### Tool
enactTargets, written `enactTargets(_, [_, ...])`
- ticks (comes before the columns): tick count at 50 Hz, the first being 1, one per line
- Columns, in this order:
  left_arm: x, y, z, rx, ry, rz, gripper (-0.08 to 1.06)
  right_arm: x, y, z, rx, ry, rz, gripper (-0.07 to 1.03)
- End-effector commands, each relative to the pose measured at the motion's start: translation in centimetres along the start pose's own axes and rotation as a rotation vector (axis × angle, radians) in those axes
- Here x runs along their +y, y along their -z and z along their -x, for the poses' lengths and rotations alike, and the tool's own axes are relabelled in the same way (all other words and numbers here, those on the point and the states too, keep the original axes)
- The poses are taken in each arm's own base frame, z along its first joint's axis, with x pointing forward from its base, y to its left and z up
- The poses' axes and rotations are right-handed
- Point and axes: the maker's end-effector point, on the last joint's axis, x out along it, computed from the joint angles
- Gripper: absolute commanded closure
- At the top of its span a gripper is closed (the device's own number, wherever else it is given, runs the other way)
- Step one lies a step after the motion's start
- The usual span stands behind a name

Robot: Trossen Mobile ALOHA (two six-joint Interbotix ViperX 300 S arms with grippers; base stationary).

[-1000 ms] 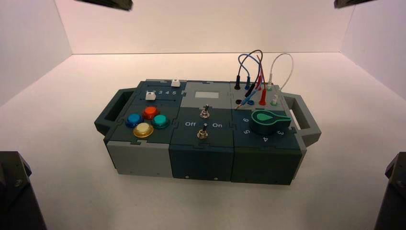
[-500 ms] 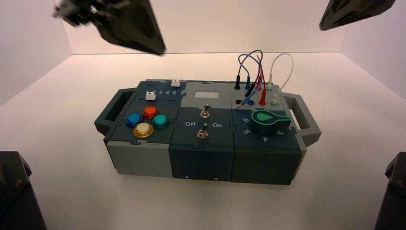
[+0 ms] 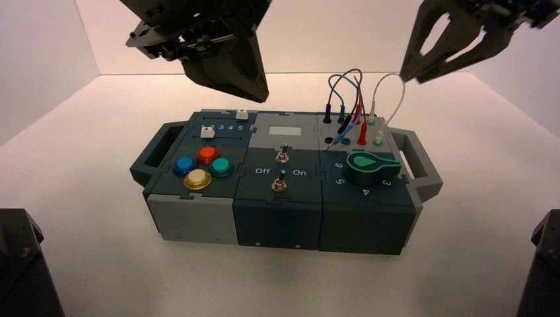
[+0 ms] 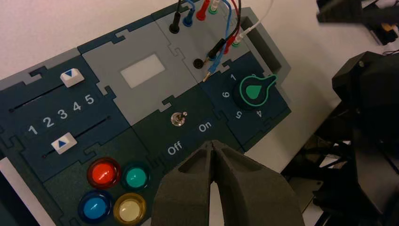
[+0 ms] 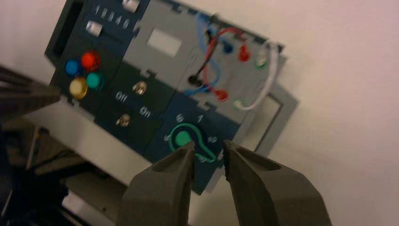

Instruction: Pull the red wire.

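The red wire (image 3: 357, 84) rises in a thin loop at the box's back right corner, among blue, black and white wires. Its two red plugs (image 3: 362, 138) stand in the grey socket panel. The right wrist view shows the red loop (image 5: 222, 34) and a red plug (image 5: 220, 95). The left wrist view shows a red plug (image 4: 203, 6). My right gripper (image 3: 413, 77) hangs open above and to the right of the wire loops, holding nothing. In its own view the right gripper (image 5: 208, 147) is over the green knob. My left gripper (image 3: 260, 97) is shut and empty, high over the box's middle (image 4: 214, 142).
The box (image 3: 277, 221) has a handle (image 3: 426, 168) at each end. On top are coloured buttons (image 3: 198, 179), two white sliders (image 3: 208, 133), two toggle switches (image 3: 280, 183) marked Off and On, and a green knob (image 3: 368, 165). A white wire loop (image 3: 396, 92) stands beside the red one.
Both arms have come down into view from the top edge. The right gripper's fingers now stand apart. The box and wires have not moved.
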Motion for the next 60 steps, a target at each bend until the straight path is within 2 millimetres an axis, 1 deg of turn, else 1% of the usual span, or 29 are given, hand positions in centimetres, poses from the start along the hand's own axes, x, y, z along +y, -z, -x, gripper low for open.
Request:
enactTargets(1, [-0.9, -1.4, 0.1, -0.031, 0.019, -0.002, 1.01, 0.7, -0.6, -0.2, 0.008, -0.014, 0.014, 0.57])
enactTargets(3, [-0.9, -1.2, 0.0, -0.025, 0.019, -0.004, 1.01, 0.6, -0.5, -0.4, 0.02, -0.01, 0.018, 0.52])
enactTargets(6, [-1.0, -1.1, -0.2, -0.02, 0.018, -0.007, 1.01, 0.5, -0.4, -0.7, 0.03, -0.007, 0.017, 0.48])
enactTargets(13, [-1.0, -0.7, -0.7, 0.001, 0.015, -0.013, 1.01, 0.5, -0.6, -1.2, 0.045, -0.004, 0.018, 0.48])
enactTargets(21, [-1.1, -0.5, -1.1, 0.01, 0.014, -0.017, 1.01, 0.6, -0.3, -1.6, 0.067, -0.005, 0.027, 0.53])
enactTargets(27, [-1.1, -0.6, -1.1, 0.006, 0.014, -0.016, 1.01, 1.0, 0.0, -2.1, 0.091, -0.009, 0.042, 0.53])
enactTargets(34, [-1.2, -0.8, -1.1, -0.002, 0.017, -0.016, 1.01, 0.9, 0.2, -2.8, 0.124, -0.003, 0.048, 0.53])
enactTargets(50, [-1.2, -0.8, -1.1, -0.002, 0.017, -0.016, 1.01, 0.8, -0.6, -4.4, 0.154, 0.01, 0.055, 0.53])
enactTargets(60, [-1.2, -0.8, -1.1, -0.002, 0.017, -0.016, 1.01, 0.4, -1.1, -5.8, 0.172, 0.027, 0.061, 0.53])
